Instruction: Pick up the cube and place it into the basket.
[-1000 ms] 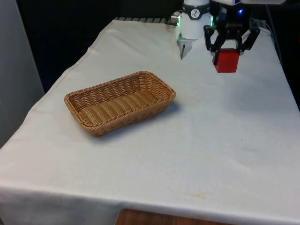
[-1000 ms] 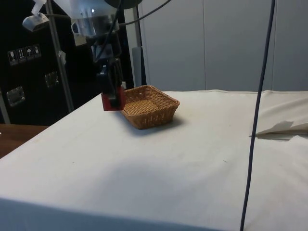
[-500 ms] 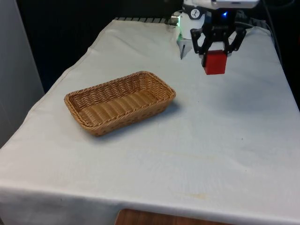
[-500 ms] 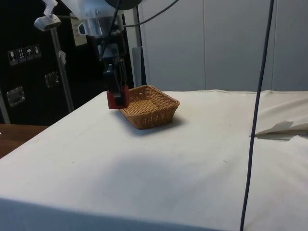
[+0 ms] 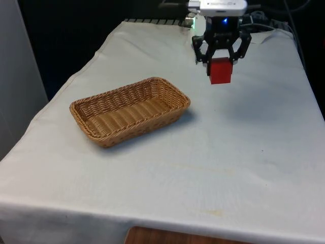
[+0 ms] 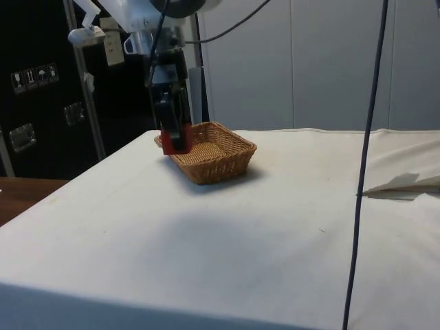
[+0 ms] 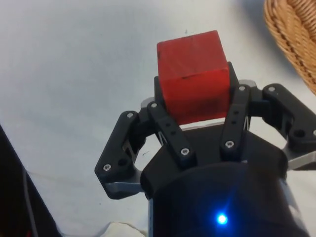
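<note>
White cloth (image 5: 244, 152) over the table; black cable (image 6: 364, 165) hanging in the side view.

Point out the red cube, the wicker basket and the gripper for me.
red cube (image 5: 220, 71), front view, on its front face.
wicker basket (image 5: 172, 89), front view, on its woven rim.
gripper (image 7: 197, 106), wrist view, midway between its fingertips, on the cube it holds.
</note>
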Controlling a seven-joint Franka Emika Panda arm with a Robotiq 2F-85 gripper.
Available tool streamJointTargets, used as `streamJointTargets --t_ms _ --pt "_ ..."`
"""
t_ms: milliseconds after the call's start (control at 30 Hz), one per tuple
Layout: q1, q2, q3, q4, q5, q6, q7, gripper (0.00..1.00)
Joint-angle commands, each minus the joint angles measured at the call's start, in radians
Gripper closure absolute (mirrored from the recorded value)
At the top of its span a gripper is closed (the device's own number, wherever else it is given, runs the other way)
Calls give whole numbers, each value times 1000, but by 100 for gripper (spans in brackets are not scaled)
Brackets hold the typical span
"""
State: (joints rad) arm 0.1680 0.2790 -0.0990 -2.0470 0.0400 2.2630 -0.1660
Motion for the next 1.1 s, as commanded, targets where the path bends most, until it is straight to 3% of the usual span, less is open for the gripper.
streamJointTargets --t_ms 0,67,100,133,300,400,433,467,533,667,700,767,1000,1033,1067 --pt "-8 1 -4 -5 17 8 -14 100" --pt "-9 2 -11 -4 23 8 -19 100" --pt "-2 2 -12 -1 10 0 -9 100" --pt "-9 3 -16 -4 26 7 -22 100" --pt "-14 8 -38 0 30 2 -33 100" --pt "-14 15 -51 7 30 -1 -40 100" --pt "-7 10 -54 2 19 0 -30 100" --pt "-14 18 -56 10 29 -3 -43 100" --pt "-16 27 -69 19 29 -4 -50 100" --pt "-17 44 -86 35 29 -4 -61 100" --pt "-10 39 -89 30 19 -1 -51 100" --pt "-18 58 -98 49 29 -6 -68 100" --pt "-19 89 -129 82 27 -17 -81 100" --pt "-12 87 -134 77 19 -7 -73 100" --pt "-19 97 -139 92 26 -20 -84 100"
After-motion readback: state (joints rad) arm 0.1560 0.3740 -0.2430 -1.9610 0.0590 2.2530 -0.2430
